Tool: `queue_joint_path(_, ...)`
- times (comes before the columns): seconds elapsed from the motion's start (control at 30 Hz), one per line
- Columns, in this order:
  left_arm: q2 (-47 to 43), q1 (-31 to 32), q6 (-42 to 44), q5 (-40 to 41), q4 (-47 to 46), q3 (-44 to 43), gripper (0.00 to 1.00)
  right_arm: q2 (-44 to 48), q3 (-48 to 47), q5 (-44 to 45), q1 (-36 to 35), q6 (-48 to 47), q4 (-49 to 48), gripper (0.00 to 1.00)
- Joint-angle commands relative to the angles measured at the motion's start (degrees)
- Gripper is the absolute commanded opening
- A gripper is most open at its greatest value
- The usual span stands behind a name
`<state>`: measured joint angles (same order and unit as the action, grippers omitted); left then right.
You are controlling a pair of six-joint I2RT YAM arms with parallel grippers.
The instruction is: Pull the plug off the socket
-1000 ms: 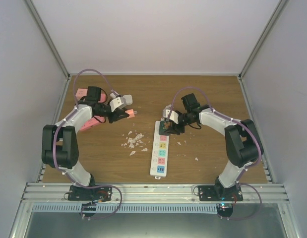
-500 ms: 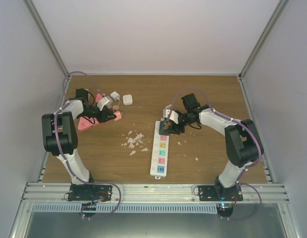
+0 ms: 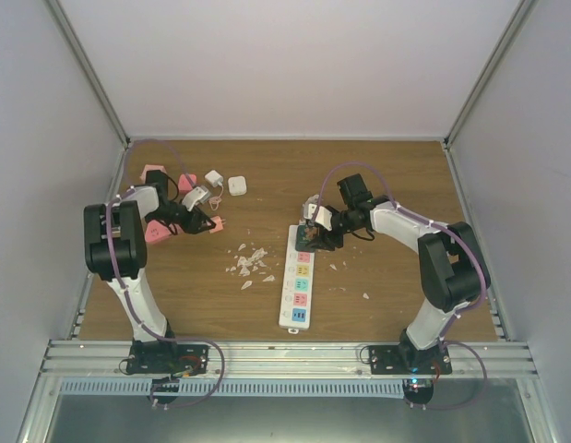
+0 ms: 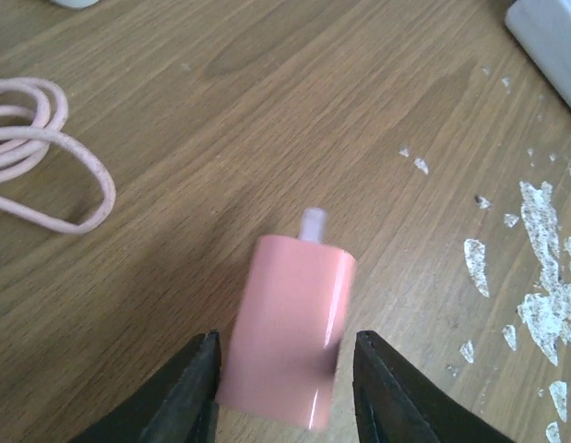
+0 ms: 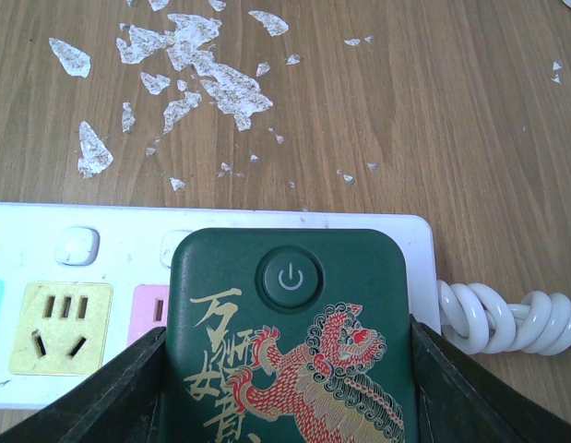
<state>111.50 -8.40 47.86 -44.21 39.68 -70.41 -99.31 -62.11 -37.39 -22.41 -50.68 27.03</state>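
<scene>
End effector status, right arm: the right end effector [image 5: 290, 392] is clamped on the plug [image 5: 290, 305], with one black finger [image 5: 119, 392] against its left side and the other against its right side. The plug is a dark green square block with a power symbol, gold characters and a red-and-gold beast figure on its top face. It is seated on the socket [image 3: 299, 281], at the far end of the strip, where the coiled white cord [image 5: 506, 318] leaves the housing. The socket lies flat on the wooden surface [image 3: 377, 185], right of centre, with its long axis running near to far. A yellow outlet face [image 5: 64, 337] is exposed just beside the plug, and a pink face is partly covered by it. The left end effector [image 4: 285, 388] is well apart from the socket, at the far left of the surface. Its two fingers flank a pink adapter [image 4: 290, 323], which appears blurred in the left wrist view; whether the fingers bear on it cannot be determined. A looped pink cable [image 4: 45, 148] lies on the surface beside this adapter. White flakes [image 3: 250, 260] are scattered between the two arms, just left of the socket. Two small white chargers [image 3: 225, 181] lie near the far edge, beyond the left end effector.
</scene>
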Motion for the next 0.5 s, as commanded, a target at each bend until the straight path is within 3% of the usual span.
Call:
queue_joint_path(0.0,0.64,0.14,-1.43,2.29,-2.79,-2.27,0.46,-1.33,2.52,8.33,0.53,0.22,4.82,0.06)
queue_joint_path(0.2,0.21,0.23,-3.23,3.16,-4.58,-3.64,0.6,-1.24,2.56,8.38,0.43,0.23,4.79,0.06)
queue_joint_path(0.47,-0.36,1.02,-3.21,6.53,-5.9,-4.28,0.54,-1.15,2.6,8.38,0.4,0.14,4.76,0.06)
